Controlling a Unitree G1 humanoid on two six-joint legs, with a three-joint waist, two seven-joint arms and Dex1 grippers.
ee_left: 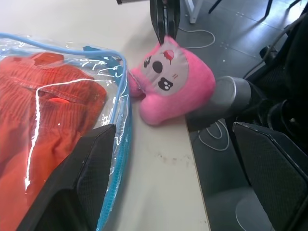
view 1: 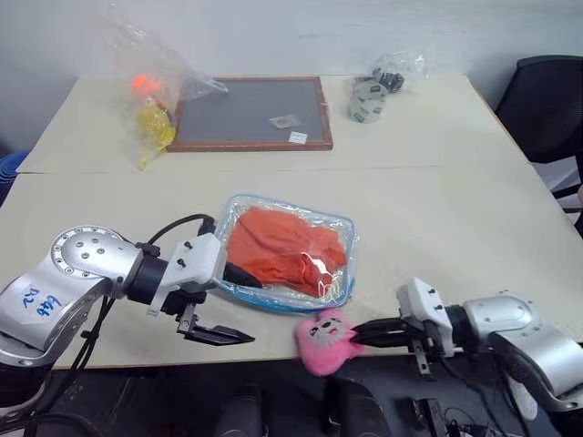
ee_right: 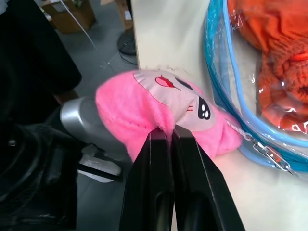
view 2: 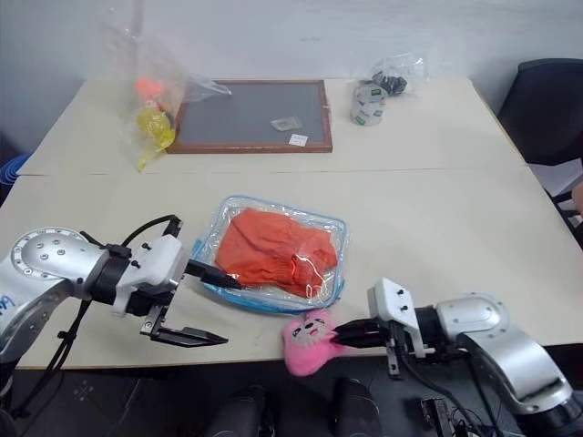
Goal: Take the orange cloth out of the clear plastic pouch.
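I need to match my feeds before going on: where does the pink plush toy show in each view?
Left eye view: pink plush toy at the table's near edge, below the clear plastic pouch.
Right eye view: same spot, lower centre.
Left wrist view: upper centre, beside the pouch's blue trim.
Right wrist view: centre, pinched by the right end effector.
Shared landmark: the orange cloth.

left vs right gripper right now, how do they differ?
The left gripper is open, with one finger at the clear plastic pouch's near corner and the other off the table edge; the right gripper is shut on the pink plush toy. Left holds nothing. Both point inward along the table's near edge.
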